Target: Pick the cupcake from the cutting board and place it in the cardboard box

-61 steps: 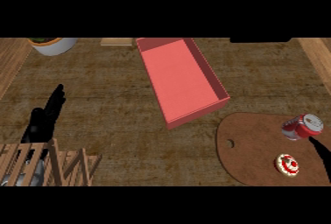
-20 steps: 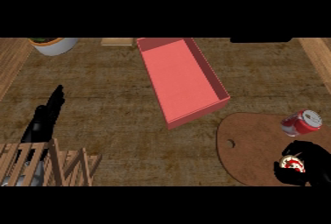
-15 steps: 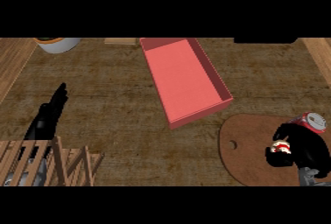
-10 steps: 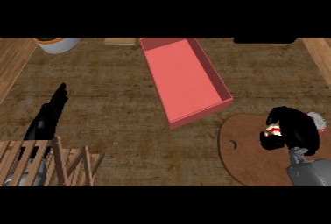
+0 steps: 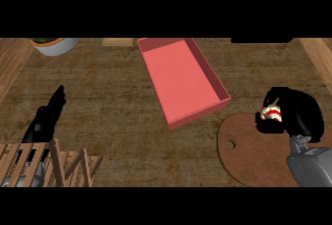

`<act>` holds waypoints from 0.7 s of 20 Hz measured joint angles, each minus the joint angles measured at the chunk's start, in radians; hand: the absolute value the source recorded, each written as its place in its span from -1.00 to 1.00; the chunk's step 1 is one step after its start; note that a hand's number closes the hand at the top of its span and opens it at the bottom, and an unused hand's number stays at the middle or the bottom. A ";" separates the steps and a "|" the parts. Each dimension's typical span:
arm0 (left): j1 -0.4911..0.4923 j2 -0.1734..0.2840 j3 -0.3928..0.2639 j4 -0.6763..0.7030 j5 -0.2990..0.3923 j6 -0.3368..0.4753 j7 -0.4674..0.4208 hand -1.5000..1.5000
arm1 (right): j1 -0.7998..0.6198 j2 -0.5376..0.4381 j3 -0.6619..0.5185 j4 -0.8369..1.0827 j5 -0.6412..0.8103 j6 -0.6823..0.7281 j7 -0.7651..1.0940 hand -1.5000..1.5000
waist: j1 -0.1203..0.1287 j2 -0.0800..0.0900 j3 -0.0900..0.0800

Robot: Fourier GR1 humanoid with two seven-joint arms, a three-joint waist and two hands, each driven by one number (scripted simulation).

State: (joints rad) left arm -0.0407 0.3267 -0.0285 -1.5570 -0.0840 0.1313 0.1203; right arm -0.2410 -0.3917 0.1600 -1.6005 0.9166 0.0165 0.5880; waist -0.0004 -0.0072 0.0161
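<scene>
Head view shows the right hand [image 5: 293,115] curled round the cupcake [image 5: 272,114], held over the far edge of the cutting board [image 5: 250,154], just beside the cardboard box [image 5: 182,79]. Left hand [image 5: 47,116] rests with straight fingers by a wooden rack [image 5: 45,165].

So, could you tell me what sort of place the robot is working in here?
Most likely a kitchen counter: a wooden counter top carries a round cutting board, a wooden rack and an open box lined in red. The right hand holds a cupcake.
</scene>
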 measured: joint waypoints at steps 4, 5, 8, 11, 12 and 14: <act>-0.001 0.001 0.000 -0.002 0.006 0.000 0.005 0.00 | -0.054 0.042 -0.022 -0.087 -0.076 -0.034 -0.059 1.00 | 0.002 0.001 -0.002; -0.002 0.001 -0.004 0.002 0.001 0.004 0.003 0.00 | -0.061 0.052 -0.027 -0.100 -0.094 -0.044 -0.079 1.00 | 0.002 0.001 0.000; -0.006 0.001 -0.007 0.005 0.002 0.004 -0.004 0.00 | -0.125 0.087 -0.025 -0.135 -0.129 -0.036 -0.084 1.00 | 0.005 0.001 0.001; -0.010 0.000 -0.010 0.008 -0.003 0.010 -0.009 0.00 | -0.215 0.106 -0.041 -0.110 -0.163 -0.019 -0.099 1.00 | 0.009 0.003 0.002; -0.012 0.000 -0.012 0.011 -0.005 0.013 -0.006 0.00 | -0.247 0.123 -0.035 -0.106 -0.159 -0.014 -0.082 1.00 | 0.010 0.002 0.002; -0.015 0.001 -0.016 0.010 -0.006 0.012 -0.001 0.00 | -0.319 0.144 -0.041 -0.063 -0.163 -0.006 -0.071 1.00 | 0.013 0.003 0.001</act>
State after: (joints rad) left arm -0.0560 0.3280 -0.0444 -1.5469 -0.0899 0.1430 0.1188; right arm -0.5595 -0.2480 0.1193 -1.6637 0.7539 0.0104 0.5169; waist 0.0126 -0.0041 0.0173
